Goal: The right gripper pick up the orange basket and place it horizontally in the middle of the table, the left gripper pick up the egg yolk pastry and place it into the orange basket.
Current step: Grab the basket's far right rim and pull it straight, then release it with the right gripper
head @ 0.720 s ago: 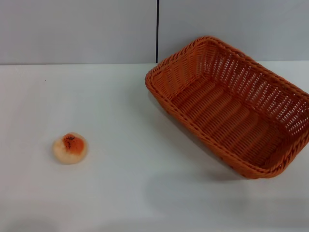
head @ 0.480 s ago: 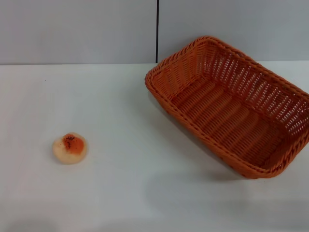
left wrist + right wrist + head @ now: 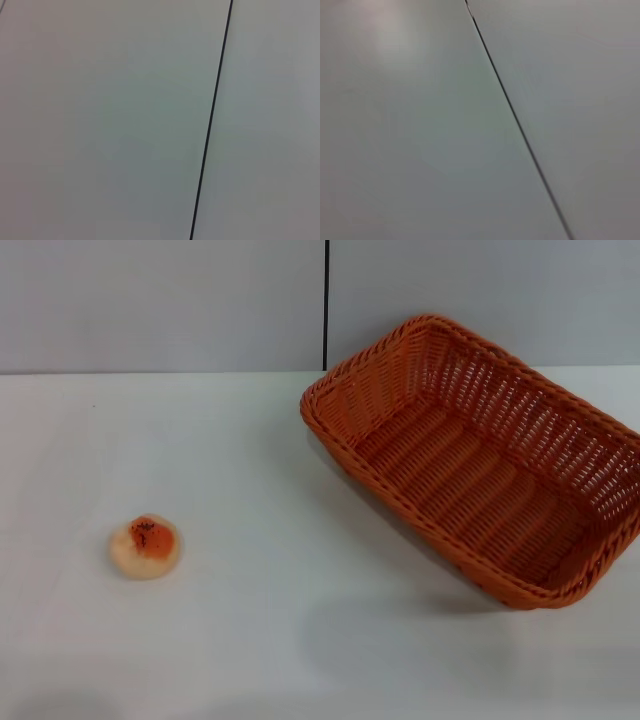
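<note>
With neither pincer in view, the basket [image 3: 480,465] lies slantwise on the bench's [image 3: 250,640] right, nearer the right arm.

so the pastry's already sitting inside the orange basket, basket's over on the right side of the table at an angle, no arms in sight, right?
Not quite: the egg yolk pastry is not in the orange basket. The head view shows it lying on the bare table on the left side, well apart from the basket, which is empty. The rest holds: the basket sits on the right at an angle, and no gripper shows in any view.
</note>
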Controlling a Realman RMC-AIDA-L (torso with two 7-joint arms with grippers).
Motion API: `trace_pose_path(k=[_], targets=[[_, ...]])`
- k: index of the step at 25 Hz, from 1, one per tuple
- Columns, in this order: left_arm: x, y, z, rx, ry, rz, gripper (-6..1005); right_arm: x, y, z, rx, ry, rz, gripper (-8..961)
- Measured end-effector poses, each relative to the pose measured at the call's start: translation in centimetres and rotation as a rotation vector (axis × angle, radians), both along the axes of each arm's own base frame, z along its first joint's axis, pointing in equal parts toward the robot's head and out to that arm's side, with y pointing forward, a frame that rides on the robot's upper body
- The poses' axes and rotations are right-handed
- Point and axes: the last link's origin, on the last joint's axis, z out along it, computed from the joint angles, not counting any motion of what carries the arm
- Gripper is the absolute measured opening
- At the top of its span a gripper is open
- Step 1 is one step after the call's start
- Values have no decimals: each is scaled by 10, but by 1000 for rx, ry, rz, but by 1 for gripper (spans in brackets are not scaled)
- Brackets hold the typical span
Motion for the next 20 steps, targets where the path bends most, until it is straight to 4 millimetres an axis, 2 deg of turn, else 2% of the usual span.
trace_pose_path(k=[3,7,9,10,11,17,20], targets=[[0,1,1,3,-1,0,810,5,12,26,-175,55,63,802],[-1,2,1,1,0,2,810,0,29,49,-407,44,77,802],[-1,2,1,1,0,3,811,-5,37,55,-532,10,57,802],[-1,2,1,1,-1,4,811,-9,44,56,-664,-5,20,801],[-1,2,1,1,-1,4,811,-9,44,56,-664,-5,20,801],[-4,4,-1,-11,-4,28,811,-24,56,68,-937,-63,-137,801],[-7,9,-2,-23,-8,43,811,-38,61,75,-1039,-111,-241,802]])
